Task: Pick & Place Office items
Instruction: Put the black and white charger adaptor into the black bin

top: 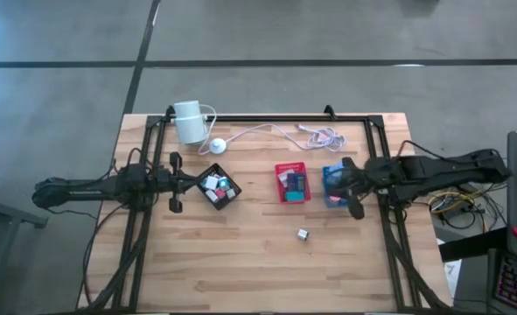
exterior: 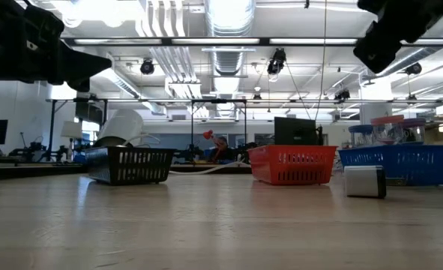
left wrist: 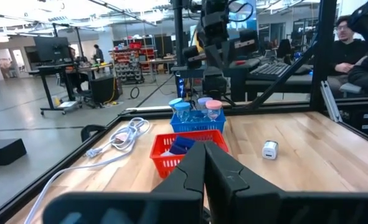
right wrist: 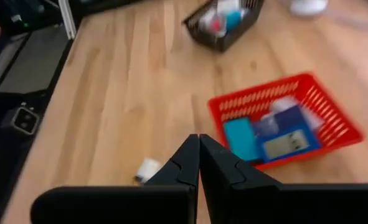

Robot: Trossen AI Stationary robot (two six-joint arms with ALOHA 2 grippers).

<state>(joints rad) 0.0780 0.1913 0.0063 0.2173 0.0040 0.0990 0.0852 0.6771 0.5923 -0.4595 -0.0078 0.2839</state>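
Office items lie in three small trays: a black tray [top: 217,187], a red tray [top: 293,182] and a blue tray [top: 333,186]. One small white-grey piece [top: 303,234] lies alone on the wood in front of the red tray, and it also shows in the right wrist view [right wrist: 147,169]. My left gripper [top: 191,182] hangs shut and level just left of the black tray, holding nothing. My right gripper [top: 340,182] is shut and empty, raised above the blue tray and tilted downward. Teal and blue blocks [right wrist: 268,138] rest in the red tray.
A white cylinder [top: 188,121] lies at the far left of the table, with a white puck [top: 216,146] and cable [top: 284,133] running along the far edge. A black frame [top: 267,116] borders the table. Bare wood spreads across the near half. A person sits beyond the table [left wrist: 349,43].
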